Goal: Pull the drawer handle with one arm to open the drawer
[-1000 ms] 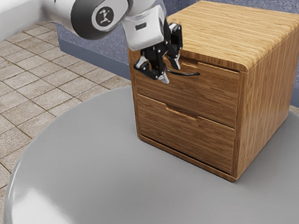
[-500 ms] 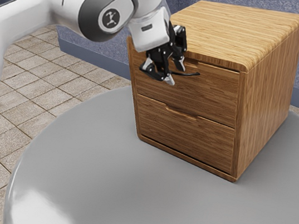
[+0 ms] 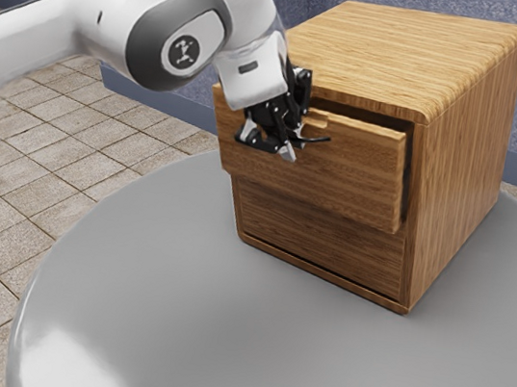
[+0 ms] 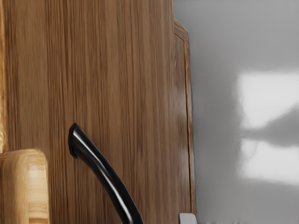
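- Slip risk: gripper (image 3: 272,137) fingers clamped on one end of the drawer handle (image 3: 313,139), off-centre. The thin bar could probably slide out.
- Top drawer (image 3: 349,173) is partly out of the cabinet (image 3: 457,165). A skewed pull may jam it or drag the cabinet.
- Table (image 3: 217,343): round, smooth grey, faint sheen.
- Drawer handle: black, glossy, curved.
- Top drawer and cabinet: striped wood grain, rounded edges.
- Floor tiles (image 3: 41,151): beige squares.
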Available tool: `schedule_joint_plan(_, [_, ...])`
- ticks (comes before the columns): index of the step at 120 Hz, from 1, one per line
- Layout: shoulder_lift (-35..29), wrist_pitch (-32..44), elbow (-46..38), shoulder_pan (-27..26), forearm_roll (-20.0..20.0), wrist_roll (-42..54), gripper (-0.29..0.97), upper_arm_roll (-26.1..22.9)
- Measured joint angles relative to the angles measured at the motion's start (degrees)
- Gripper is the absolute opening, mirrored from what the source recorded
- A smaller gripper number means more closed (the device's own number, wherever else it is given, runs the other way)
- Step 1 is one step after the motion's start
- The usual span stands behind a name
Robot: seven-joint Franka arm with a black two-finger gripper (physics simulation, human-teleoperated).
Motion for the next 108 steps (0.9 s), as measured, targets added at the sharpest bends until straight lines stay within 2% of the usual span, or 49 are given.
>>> schedule_joint_plan(5, [-0.78,0.38,-1.18,0.17,-0.04,-0.17,-0.11,-0.01])
schedule_joint_plan(13, [-2.00,1.07,-2.82,0.47,-0.02,-0.43,-0.13,-0.12])
schedule_joint_plan(70, [-8.57,1.87,-9.59,1.66,-0.88,-1.78,-0.11,-0.12])
schedule_joint_plan(77, [-9.35,1.93,-10.64,2.81,-1.15,-1.97,-0.12,-1.08])
schedule_joint_plan(81, [-9.74,1.96,-11.07,5.35,-1.33,-2.07,-0.12,-3.54])
schedule_joint_plan(88, [-10.74,2.00,-12.26,0.97,-1.72,-2.23,-0.13,1.10])
schedule_joint_plan(108, [-12.98,1.84,-14.46,2.36,-2.79,-2.60,-0.12,0.24])
